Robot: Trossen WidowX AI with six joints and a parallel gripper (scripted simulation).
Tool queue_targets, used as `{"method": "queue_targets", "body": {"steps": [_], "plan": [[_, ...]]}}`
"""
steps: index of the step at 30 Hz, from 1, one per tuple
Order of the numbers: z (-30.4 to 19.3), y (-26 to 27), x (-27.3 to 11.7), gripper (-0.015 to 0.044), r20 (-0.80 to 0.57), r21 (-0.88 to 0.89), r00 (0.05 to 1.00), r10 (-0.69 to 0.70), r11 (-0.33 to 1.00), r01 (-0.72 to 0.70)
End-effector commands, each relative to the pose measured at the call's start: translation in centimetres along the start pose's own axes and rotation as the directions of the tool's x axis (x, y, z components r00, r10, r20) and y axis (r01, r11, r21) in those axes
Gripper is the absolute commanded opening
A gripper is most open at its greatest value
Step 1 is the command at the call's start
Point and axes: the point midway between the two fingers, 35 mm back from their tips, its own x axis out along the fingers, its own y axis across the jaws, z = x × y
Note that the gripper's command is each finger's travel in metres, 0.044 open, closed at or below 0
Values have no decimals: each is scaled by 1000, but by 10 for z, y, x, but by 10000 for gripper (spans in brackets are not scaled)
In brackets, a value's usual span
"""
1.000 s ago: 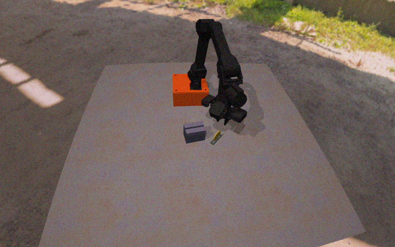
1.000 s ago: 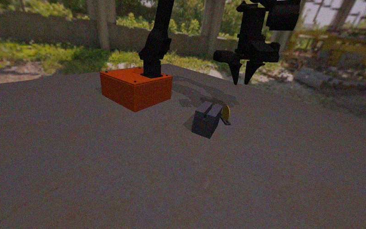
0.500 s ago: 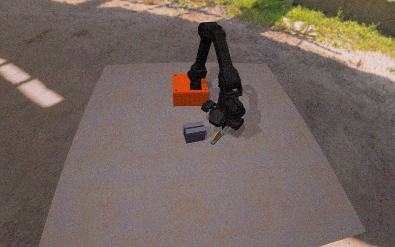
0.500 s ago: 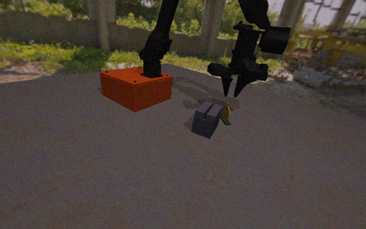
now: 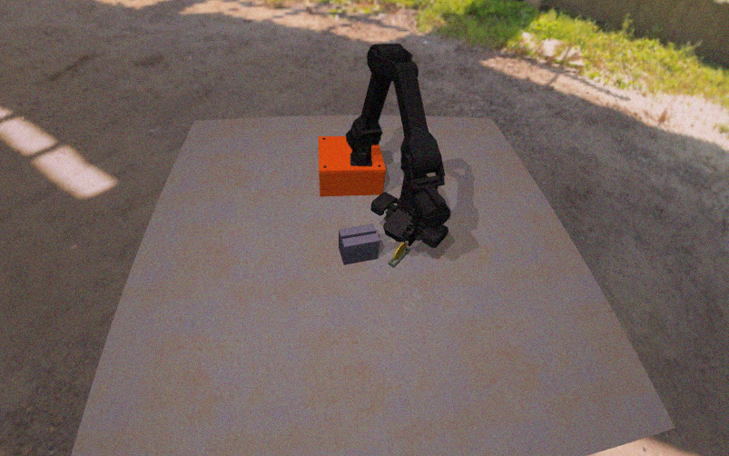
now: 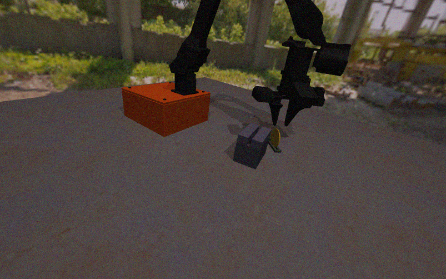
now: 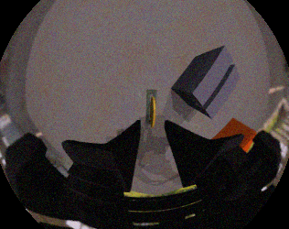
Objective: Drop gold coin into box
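Observation:
The gold coin (image 5: 400, 250) (image 6: 275, 138) (image 7: 153, 111) stands on its edge in the dark-green holder (image 5: 393, 262) (image 6: 277, 150) (image 7: 150, 92). The grey box (image 5: 359, 250) (image 6: 250, 152) (image 7: 191, 73) is beside the holder, with a narrow dark slot in its lid. My gripper (image 6: 280, 125) (image 7: 152, 123) is partly open and empty. It points down above the coin, and its fingertips are higher than the coin's top edge. In the wrist view the coin shows just beyond the gap between the fingertips. In the top view the fingers are hidden behind the gripper body.
The orange block (image 5: 350, 183) (image 6: 164, 112) (image 7: 233, 128) carries the arm's base and stands behind the grey box in the top view. The grey box is close to the coin, on the orange block's side in the wrist view. The arm's shadow falls on the table (image 5: 321, 351).

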Motion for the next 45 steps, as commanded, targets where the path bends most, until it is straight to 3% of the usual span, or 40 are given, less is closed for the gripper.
{"method": "queue_targets", "body": {"steps": [1,34,40,45], "plan": [[-1,-2,9,161,-2,0,1000,-9,1000,9],[0,-4,59,161,-2,0,1000,-10,1000,10],[0,-4,59,3,-2,0,1000,-10,1000,10],[0,-4,59,0,-2,0,1000,-10,1000,10]]}}
